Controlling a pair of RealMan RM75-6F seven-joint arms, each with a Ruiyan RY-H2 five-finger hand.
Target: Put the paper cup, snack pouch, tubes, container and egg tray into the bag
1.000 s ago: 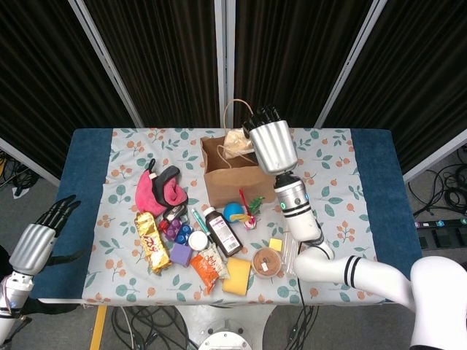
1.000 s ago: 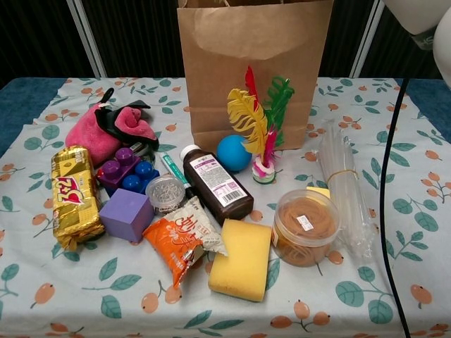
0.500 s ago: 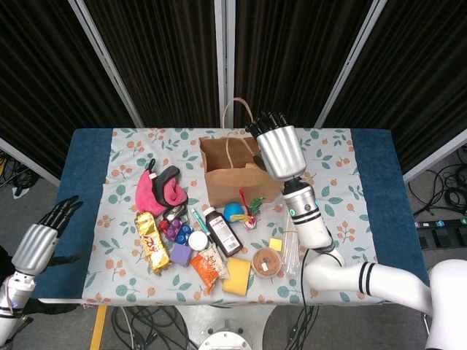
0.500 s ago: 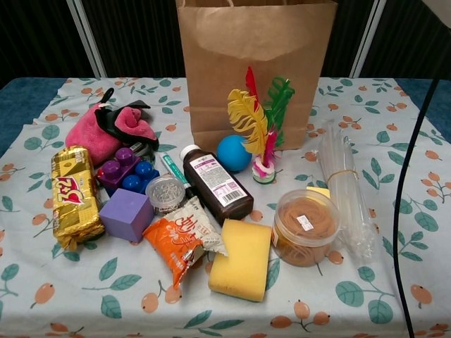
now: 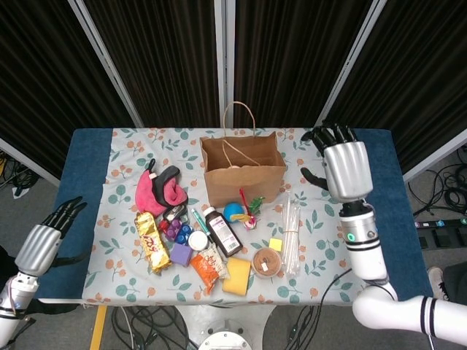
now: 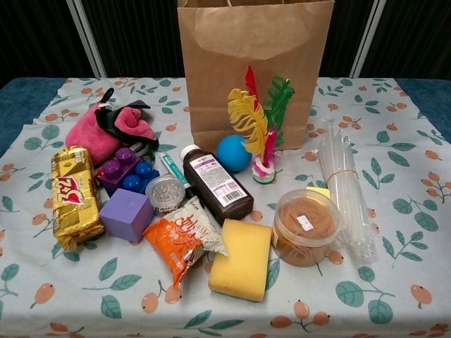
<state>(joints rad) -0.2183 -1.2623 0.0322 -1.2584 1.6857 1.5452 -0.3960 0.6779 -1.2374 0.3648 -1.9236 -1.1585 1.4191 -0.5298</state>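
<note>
Counter [image 5: 379, 157], floral cover; brown paper bag [image 5: 243, 170] upright at frame centre, mouth open for loading. Right hand [image 5: 343, 168] (empty, fingers spread) hangs right of bag; left hand [image 5: 44, 237] spread, lower left, off the counter. Tubes [image 6: 345, 190], container [image 6: 305, 225] and snack pouch [image 6: 184, 238] lie unpacked below bag.

Right hand [image 5: 343, 166] raised, fingers spread, empty; left hand [image 5: 42, 240] low, open.

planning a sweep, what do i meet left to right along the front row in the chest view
gold pouch → purple cube → orange pouch → sponge → container → tubes
</note>
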